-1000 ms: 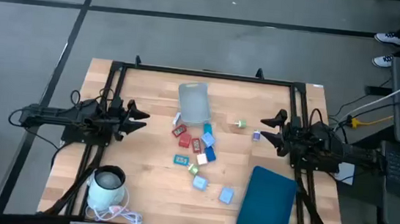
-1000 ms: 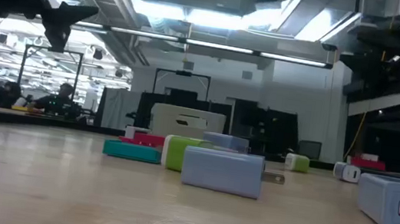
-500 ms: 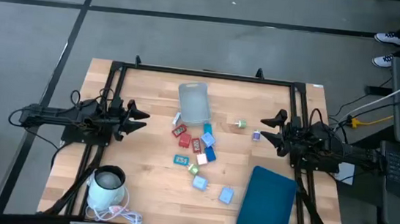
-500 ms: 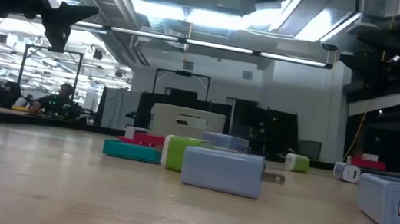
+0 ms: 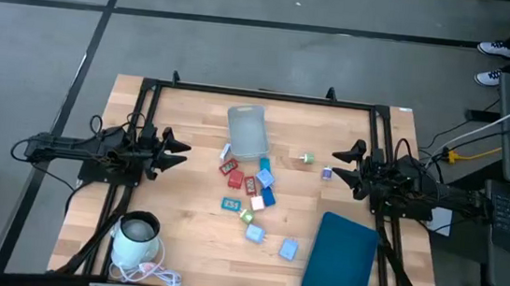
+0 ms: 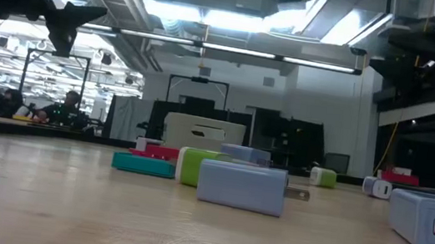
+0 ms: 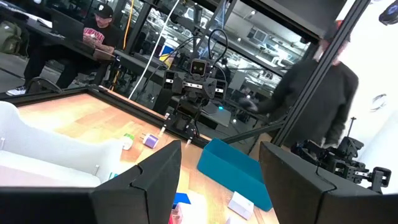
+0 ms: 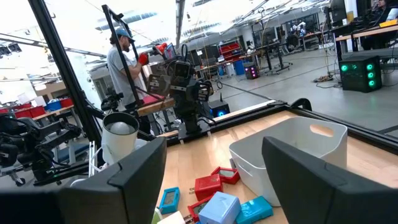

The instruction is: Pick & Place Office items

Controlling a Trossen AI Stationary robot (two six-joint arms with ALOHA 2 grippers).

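Office items (image 5: 254,197) lie scattered mid-frame on the counter (image 5: 182,220), unmoved since before; my left jaws (image 5: 182,151) and right jaws (image 5: 338,164) stay parted, empty, flanking them.

**Layout on the table**

At mid-table, toward the far edge: bin (image 5: 247,131). Just before and beside its near end: a cluster of office items (image 5: 249,187), strung out toward the near edge, last piece (image 5: 288,249) just left of the tray (image 5: 339,257). Right of the bin, apart from the cluster: two small pieces (image 5: 307,157) and (image 5: 326,172), the second just before the right gripper (image 5: 345,165). At the near right corner: tray, flat on the table. At the near left corner: round container (image 5: 137,235), cable (image 5: 160,276) coiled before it. At the left edge, facing inward: left gripper (image 5: 175,150), above the table, well apart from the cluster. Opposite, at the right edge: right gripper.
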